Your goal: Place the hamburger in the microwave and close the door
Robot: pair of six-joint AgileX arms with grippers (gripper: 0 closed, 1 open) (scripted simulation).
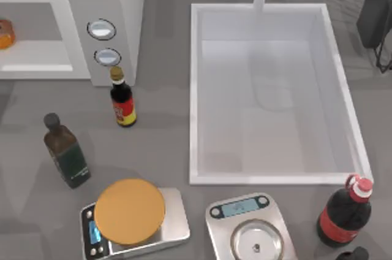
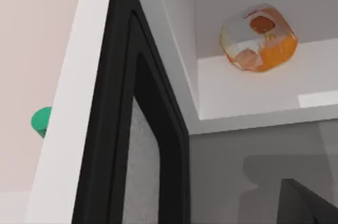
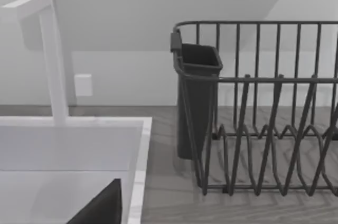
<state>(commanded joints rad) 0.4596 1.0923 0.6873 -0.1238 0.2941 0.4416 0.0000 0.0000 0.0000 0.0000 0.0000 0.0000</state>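
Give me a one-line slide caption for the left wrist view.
Hamburger resting inside the microwave cavity, door open alongside.

hamburger (image 2: pixel 259 38) in microwave (image 1: pixel 116 2), sink (image 1: pixel 196 88) to its right

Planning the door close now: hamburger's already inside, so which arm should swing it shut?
Left, probably. Its wrist view looks past the open door at the hamburger inside the microwave; the right wrist view faces the dish rack.

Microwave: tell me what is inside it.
The hamburger sits on the white floor of the microwave, whose door stands open. The cavity's far left part runs past the top view's edge, so anything there is unseen.
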